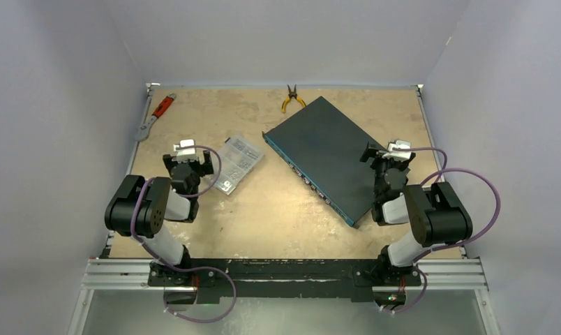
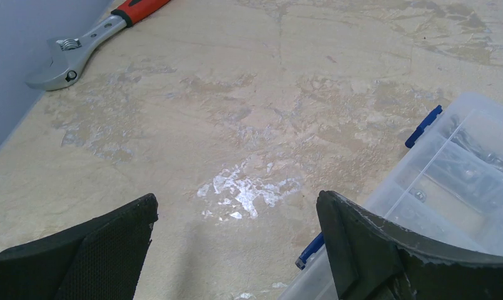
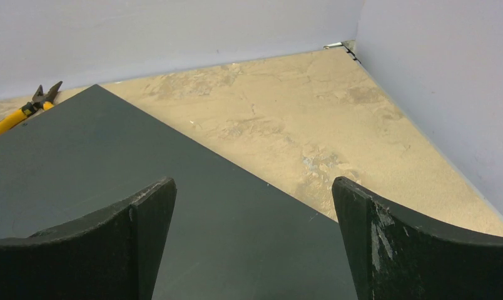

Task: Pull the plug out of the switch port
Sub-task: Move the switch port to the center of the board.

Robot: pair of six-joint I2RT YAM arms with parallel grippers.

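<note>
The switch (image 1: 330, 150) is a flat dark-teal box lying diagonally right of the table's middle. Its thin blue-edged port face (image 1: 309, 180) looks toward the near left. I cannot make out a plug or cable on that face; only small pale spots show. My right gripper (image 1: 387, 155) is open and empty, just above the switch's right edge; the right wrist view shows the open gripper (image 3: 254, 182) over the switch top (image 3: 111, 162). My left gripper (image 1: 188, 156) is open and empty over bare table, also seen in its wrist view (image 2: 236, 200).
A clear plastic compartment box (image 1: 237, 164) lies right of the left gripper, close to its right finger (image 2: 449, 181). A red-handled wrench (image 1: 155, 115) lies at the far left (image 2: 80, 50). Yellow pliers (image 1: 290, 98) lie at the far edge (image 3: 24, 109). Walls surround the table.
</note>
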